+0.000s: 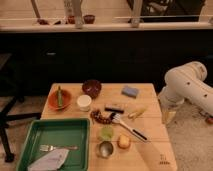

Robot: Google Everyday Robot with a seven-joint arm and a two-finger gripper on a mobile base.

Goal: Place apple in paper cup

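Camera view. Gripper (pixel 168 116) hangs just off the table (pixel 150 102) edge on the arm's side, fingers spread, holding nothing. Apple (pixel 124 142) is round with no long axis. It lies inboard of the fingers, nearer the camera, just beside the metal cup (pixel 105 149). Paper cup (pixel 84 102) stands upright, farther across from the fingers than the apple. Only one arm. Count: one apple, one paper cup, one metal cup, red bowl (pixel 91 88), orange bowl (pixel 59 99).

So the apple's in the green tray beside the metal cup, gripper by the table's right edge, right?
No: the camera view shows the apple on the table, outside the green tray, beside the metal cup, gripper by the table's right edge.
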